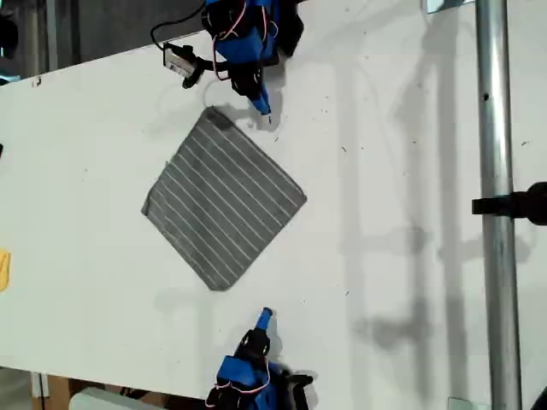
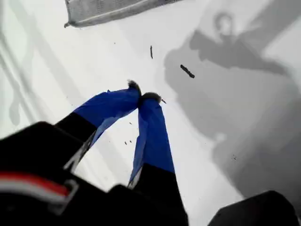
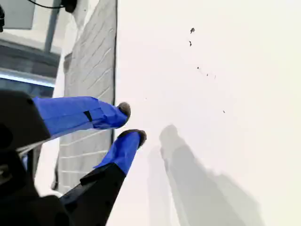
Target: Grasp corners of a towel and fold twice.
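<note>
White table (image 1: 410, 171), towel (image 1: 224, 199) between both jaws

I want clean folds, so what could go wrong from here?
My first gripper has its jaws shut on nothing, with a corner of the towel ahead: unopened, they could shove the cloth. My second gripper hangs beside the towel's edge, jaws barely apart: it may miss the fabric.

First gripper: my first gripper (image 2: 145, 96) hangs low, blue fingers (image 2: 153, 136) pressed tip to tip, holding nothing.
Second gripper: my second gripper (image 3: 130, 122) shows a narrow gap between its fingertips (image 3: 123, 109), nothing between them.
Arms: both tucked back, wrists angled downward.
</note>
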Motion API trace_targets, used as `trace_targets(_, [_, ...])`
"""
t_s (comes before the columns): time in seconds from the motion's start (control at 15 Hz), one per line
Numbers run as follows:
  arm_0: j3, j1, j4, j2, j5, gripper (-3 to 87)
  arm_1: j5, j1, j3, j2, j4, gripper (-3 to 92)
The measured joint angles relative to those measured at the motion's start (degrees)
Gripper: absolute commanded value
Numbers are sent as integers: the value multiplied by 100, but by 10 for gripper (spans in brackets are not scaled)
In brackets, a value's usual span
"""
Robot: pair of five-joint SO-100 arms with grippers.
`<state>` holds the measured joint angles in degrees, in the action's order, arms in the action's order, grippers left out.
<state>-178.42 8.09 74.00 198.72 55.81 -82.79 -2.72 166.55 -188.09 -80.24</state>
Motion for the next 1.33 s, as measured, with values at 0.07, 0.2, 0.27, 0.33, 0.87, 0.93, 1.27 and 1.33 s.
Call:
trace_targets(0.07, [0, 35, 0, 0, 62, -28, 0, -79, 0, 0, 0, -3])
trace_targets(0.2, [0, 255, 0, 0, 1881, -28, 0, -606, 0, 0, 0, -3])
trace_targets(0.27, [0, 325, 0, 0, 2514, -28, 0, -598, 0, 0, 0, -3])
trace_targets(0.33, [0, 325, 0, 0, 2725, -28, 0, -686, 0, 0, 0, -3])
trace_targets(0.87, [949, 756, 501, -334, 3463, -29, 62, -378, -1310, 896, -272, -3])
trace_targets(0.93, [1424, 817, 554, -826, 3410, -29, 88, -316, -1573, 1318, -141, -3])
trace_targets(1.27, [4676, 1424, 1011, -4034, 2303, -29, 545, -9, -3814, 4131, 360, -3])
trace_targets(1.33, [5238, 1608, 1178, -4544, 2030, -29, 642, 53, -4438, 4711, 343, -3])
